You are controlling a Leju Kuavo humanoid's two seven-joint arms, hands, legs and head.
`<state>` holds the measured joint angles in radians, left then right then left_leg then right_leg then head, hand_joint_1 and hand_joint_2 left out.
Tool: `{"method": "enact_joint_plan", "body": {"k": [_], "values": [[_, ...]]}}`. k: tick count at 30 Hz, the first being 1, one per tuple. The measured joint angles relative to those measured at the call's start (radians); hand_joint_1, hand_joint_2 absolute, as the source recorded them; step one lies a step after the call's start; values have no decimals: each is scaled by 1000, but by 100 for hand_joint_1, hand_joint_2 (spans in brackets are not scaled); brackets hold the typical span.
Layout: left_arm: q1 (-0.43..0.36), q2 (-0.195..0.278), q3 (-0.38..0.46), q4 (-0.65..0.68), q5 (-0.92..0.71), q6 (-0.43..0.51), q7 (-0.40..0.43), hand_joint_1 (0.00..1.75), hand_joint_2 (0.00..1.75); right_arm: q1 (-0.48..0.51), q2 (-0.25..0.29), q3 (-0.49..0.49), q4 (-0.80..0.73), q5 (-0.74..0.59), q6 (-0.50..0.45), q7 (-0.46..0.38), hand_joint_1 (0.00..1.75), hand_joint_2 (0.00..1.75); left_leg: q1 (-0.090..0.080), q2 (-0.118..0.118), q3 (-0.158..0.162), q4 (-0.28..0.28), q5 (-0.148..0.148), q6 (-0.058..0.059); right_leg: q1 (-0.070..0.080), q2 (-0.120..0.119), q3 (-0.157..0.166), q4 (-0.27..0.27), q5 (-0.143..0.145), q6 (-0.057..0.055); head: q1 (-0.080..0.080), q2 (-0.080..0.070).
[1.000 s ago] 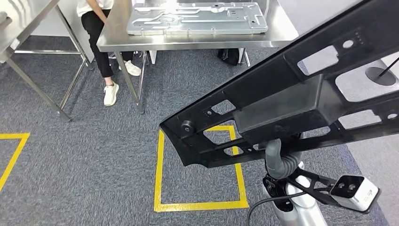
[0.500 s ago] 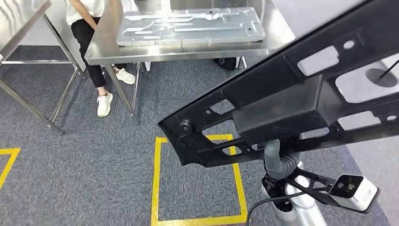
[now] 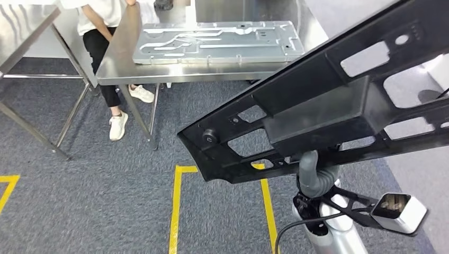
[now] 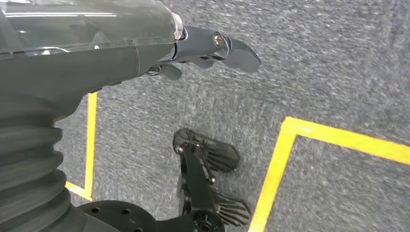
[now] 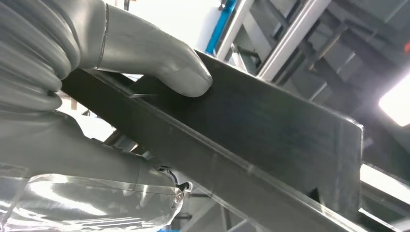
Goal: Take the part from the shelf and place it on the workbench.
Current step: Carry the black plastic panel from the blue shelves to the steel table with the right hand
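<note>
From my head view, I carry the long black plastic frame part with cut-out windows (image 3: 328, 106) slanting across in front of me, my right hand (image 3: 312, 177) gripping it from underneath near its middle. The stainless steel workbench (image 3: 159, 71) stands ahead, well apart, already bearing a flat silver stamped metal panel (image 3: 217, 42), with a person in a white top and black trousers (image 3: 106, 32) beside it. I judge I should close in squarely and keep the long end from swinging toward that person. At my left wrist, my left hand (image 4: 203, 48) hangs over grey carpet with yellow tape lines (image 4: 309, 63), fingers curled loosely, holding nothing. At my right wrist, my thumb (image 5: 164, 67) presses on the part's flat face; a firm grip matters.
</note>
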<state>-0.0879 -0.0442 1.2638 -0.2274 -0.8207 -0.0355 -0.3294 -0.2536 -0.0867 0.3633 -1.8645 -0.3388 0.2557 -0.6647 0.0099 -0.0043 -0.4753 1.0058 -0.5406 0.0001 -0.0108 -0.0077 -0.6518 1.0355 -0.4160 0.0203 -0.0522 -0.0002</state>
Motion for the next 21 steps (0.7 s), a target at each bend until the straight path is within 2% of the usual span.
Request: {"method": "enact_joint_plan", "body": {"k": [2, 3, 4, 5, 7, 8, 9, 10, 12, 13, 15, 16, 18, 20, 21], "values": [[-1, 0, 0, 0, 0, 1, 2, 0, 175, -5, 0, 3, 0, -2, -1, 0, 175, 175, 1, 1, 9, 2, -6, -13, 0, 4, 9, -5, -3, -16, 0, 0], [-2, 0, 0, 0, 0, 1, 2, 0, 175, -6, 0, 4, 0, -3, -1, 0, 175, 175, 2, 1, 9, 16, -11, -18, -1, 6, 16, -10, -6, -22, 0, 0], [-3, 1, 0, 0, 0, 1, 2, 0, 175, -8, 0, 5, 0, -3, -1, 0, 175, 175, 3, 1, -4, 48, -26, -21, -1, 6, 25, -13, -9, -28, 0, 0], [-4, 1, 0, 0, 0, 1, 2, 0, 175, -9, 0, 7, 0, -3, -1, 0, 175, 175, 4, 1, -32, 101, -49, -24, -1, 6, 32, -15, -13, -34, 0, 0], [-4, 1, 0, 0, 0, 1, 2, 0, 175, -9, 0, 11, 1, -3, -1, 0, 175, 175, 3, 1, -115, 235, -103, -26, 2, 7, 39, -16, -21, -42, 0, 0], [-3, 1, 0, 0, 0, 1, 2, 0, 175, -9, 0, 13, 2, -3, -2, 0, 175, 175, 3, 1, -151, 278, -115, -26, 4, 9, 43, -16, -25, -44, 0, 0], [-1, 1, 0, 0, 0, 1, 2, 0, 175, -9, 0, 15, 3, -3, -2, 0, 175, 175, 3, 1, -171, 287, -105, -25, 6, 10, 48, -16, -30, -44, 0, 0], [0, 1, 0, 0, 0, 1, 2, 0, 175, -9, 0, 16, 3, -2, -3, 0, 175, 175, 3, 1, -172, 259, -72, -21, 8, 12, 55, -16, -35, -44, 0, 0], [0, 2, 0, 0, 0, 1, 2, 0, 175, -10, 0, 19, 4, -1, -6, 0, 175, 175, -1, 1, -140, 133, 24, -10, 12, 13, 73, -16, -45, -43, 0, 0], [0, 3, 0, 0, 0, 2, 1, 0, 175, -10, 0, 20, 4, 0, -8, 0, 175, 175, -4, 1, -124, 77, 47, -4, 14, 14, 78, -15, -50, -41, 0, 0], [0, 5, 0, 0, 1, 2, 1, 0, 175, -12, 0, 22, 6, 0, -11, 0, 175, 175, -10, 1, -110, 27, 59, 7, 16, 14, 82, -14, -57, -33, 0, 0], [0, 6, 0, 0, 1, 2, 0, 0, 175, -13, 0, 22, 6, 1, -12, 0, 175, 175, -12, 1, -108, 24, 55, 12, 17, 15, 82, -15, -60, -27, 0, 0], [1, 7, 0, 0, 1, 2, 0, 0, 175, -16, 0, 23, 6, 1, -13, 0, 175, 175, -6, 1, -97, 11, 75, 21, 17, 14, 84, -8, -69, -15, 0, 0], [-1, 7, 0, 0, 1, 1, -1, 0, 175, -21, 0, 23, 6, 0, -12, -1, 175, 175, 1, 2, -84, -1, 80, 27, 15, 13, 55, 58, -105, -4, 0, 0], [-2, 7, 0, 0, 1, 0, -1, 0, 175, -22, 0, 23, 7, -1, -12, -1, 175, 175, 1, 2, -81, -3, 79, 29, 12, 13, 21, 120, -132, 1, 0, 0]]}}
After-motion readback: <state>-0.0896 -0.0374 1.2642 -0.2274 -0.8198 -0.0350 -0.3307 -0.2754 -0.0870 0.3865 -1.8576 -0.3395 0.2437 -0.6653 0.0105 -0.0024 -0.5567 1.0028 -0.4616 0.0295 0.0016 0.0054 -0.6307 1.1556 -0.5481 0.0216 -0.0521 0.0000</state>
